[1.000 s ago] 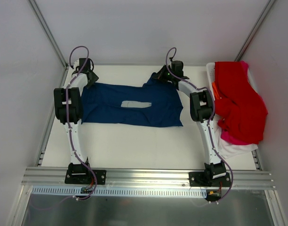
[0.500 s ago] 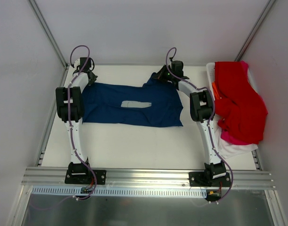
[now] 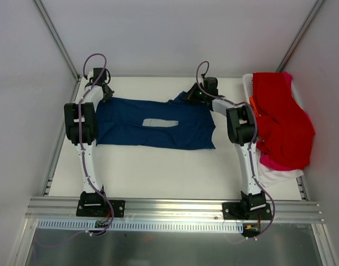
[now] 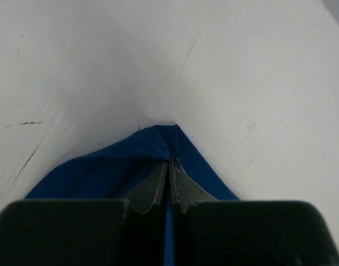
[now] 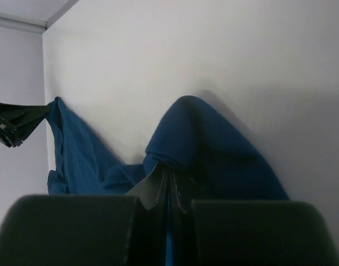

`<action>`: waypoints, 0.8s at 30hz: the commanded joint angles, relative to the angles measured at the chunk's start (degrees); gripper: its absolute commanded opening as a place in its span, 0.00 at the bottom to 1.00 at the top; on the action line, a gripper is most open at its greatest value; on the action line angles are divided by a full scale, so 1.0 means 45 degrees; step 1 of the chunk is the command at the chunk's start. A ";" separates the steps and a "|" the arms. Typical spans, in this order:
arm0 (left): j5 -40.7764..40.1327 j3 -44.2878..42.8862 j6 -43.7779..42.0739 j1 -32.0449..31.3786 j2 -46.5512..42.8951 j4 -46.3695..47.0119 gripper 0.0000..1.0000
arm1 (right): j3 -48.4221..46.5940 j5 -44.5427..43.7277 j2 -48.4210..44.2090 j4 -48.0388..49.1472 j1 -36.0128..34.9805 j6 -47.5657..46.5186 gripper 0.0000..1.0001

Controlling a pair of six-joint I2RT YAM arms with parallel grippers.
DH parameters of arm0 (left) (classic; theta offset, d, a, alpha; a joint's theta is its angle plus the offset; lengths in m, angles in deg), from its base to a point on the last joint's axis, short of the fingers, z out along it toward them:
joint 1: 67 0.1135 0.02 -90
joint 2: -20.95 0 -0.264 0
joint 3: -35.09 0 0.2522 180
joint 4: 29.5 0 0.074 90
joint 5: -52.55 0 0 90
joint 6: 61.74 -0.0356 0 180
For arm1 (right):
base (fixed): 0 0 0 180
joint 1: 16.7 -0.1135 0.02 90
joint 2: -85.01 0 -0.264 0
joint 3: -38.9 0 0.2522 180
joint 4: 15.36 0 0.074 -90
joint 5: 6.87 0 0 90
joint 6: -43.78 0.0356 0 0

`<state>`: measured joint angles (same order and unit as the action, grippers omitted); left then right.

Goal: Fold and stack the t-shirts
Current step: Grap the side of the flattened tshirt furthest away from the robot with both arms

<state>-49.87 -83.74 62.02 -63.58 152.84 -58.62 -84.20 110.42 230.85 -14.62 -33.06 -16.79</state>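
The navy blue t-shirt (image 3: pixel 153 123) lies spread across the middle of the table, with a pale patch of its print (image 3: pixel 161 122) showing. My left gripper (image 3: pixel 106 91) is shut on the shirt's far left corner (image 4: pixel 158 145). My right gripper (image 3: pixel 194 95) is shut on the bunched far right corner (image 5: pixel 183 141). A red t-shirt (image 3: pixel 280 119) is draped over the basket at the right, with pink (image 3: pixel 275 163) and white (image 3: pixel 277 176) cloth under it.
The white plastic basket (image 3: pixel 247 84) stands at the table's right edge, mostly covered by the shirts. Grey walls stand close behind and beside the table. A metal rail (image 3: pixel 175 208) runs along the near edge by the arm bases.
My right arm has swung a little to the right with the shirt's far right corner. My left gripper has shifted slightly at the far left corner. The shirt lies almost as before.
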 commanded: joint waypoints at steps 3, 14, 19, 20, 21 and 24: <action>0.0690 0.0791 -0.0119 0.0138 -0.2003 -0.0065 0.00 | 0.2654 -0.0419 -0.3713 -0.0272 -0.0192 -0.0933 0.00; 0.1140 0.2997 -0.0216 0.0392 -0.4834 -0.0065 0.00 | 0.5720 -0.1883 -0.8344 -0.2148 -0.0993 -0.2301 0.00; 0.1140 0.4208 -0.0587 0.0587 -0.5891 -0.0084 0.00 | 0.6835 -0.2606 -0.9633 -0.2578 -0.1480 -0.2399 0.00; 0.1160 0.4384 -0.0665 0.0626 -0.6182 -0.0084 0.00 | 0.7011 -0.2878 -1.0022 -0.2675 -0.1578 -0.2399 0.00; 0.1198 0.4521 -0.0879 0.0646 -0.6340 -0.0084 0.00 | 0.7322 -0.3035 -1.0258 -0.2792 -0.1637 -0.2457 0.00; 0.1276 0.5146 -0.1192 0.0763 -0.6887 -0.0084 0.00 | 0.7986 -0.3660 -1.1060 -0.3103 -0.1989 -0.2633 0.00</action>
<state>-44.89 -62.72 59.73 -60.89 125.98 -58.99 -50.13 97.87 186.81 -26.62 -40.71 -26.80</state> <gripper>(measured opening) 0.008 0.007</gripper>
